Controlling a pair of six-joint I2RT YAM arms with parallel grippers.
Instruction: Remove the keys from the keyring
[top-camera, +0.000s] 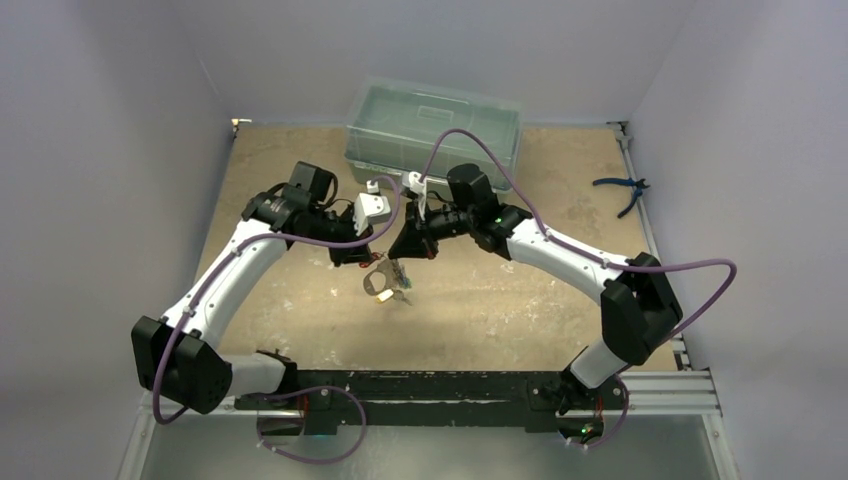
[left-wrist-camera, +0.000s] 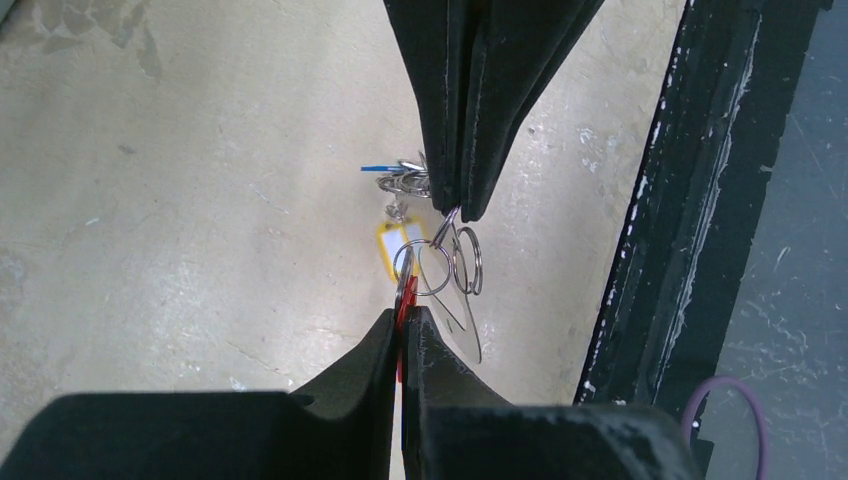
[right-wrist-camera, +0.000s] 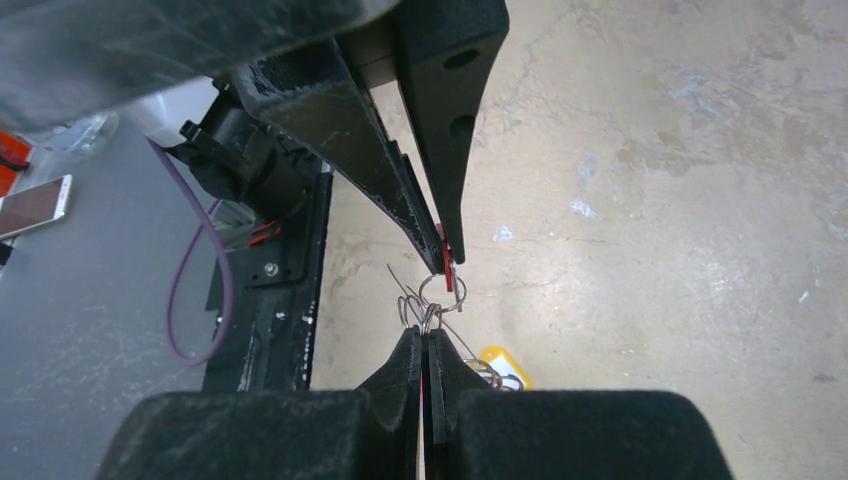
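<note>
**Over mid-table, well above the surface: both grippers pinched tip to tip on the key bundle**

Between the two arms in the top view, the bundle hangs clear of the table (top-camera: 520, 300). The left gripper (left-wrist-camera: 403, 322) is at its 10 o'clock and the right gripper (left-wrist-camera: 461, 205) at its 1 o'clock. Both are equally near, and both already have contact.

Left gripper: jaws nearly closed, with only a sliver of the red key (left-wrist-camera: 402, 300) showing between the tips. Right gripper: jaws also pressed together on a tangle of thin wire loops at the top of the bundle. I cannot tell which exact loop is clamped.

In the left wrist view the right gripper comes in from 12 o'clock and the left from 6 o'clock, nearly nose to nose. The keyring (left-wrist-camera: 432, 268) is strung in the short gap between them. So the working axis runs 12 to 6 there, and the ring faces the camera roughly flat.

The yellow tag (left-wrist-camera: 392, 248) hangs free at 9 o'clock of the ring, touching neither gripper. A blue sliver (left-wrist-camera: 378, 168) sticks out toward 9 o'clock beside the right gripper's tip. It is probably another of the keys, but too small to be sure. A pale flat piece trails toward 5 o'clock, likely the strap.

Judgement: the step in hand is working the red key off while the right side anchors the ring. The next move likely needs the left tips to travel around the ring's coil, not straight back toward 6 o'clock. A straight pull would probably only tension or twist the ring.
</note>
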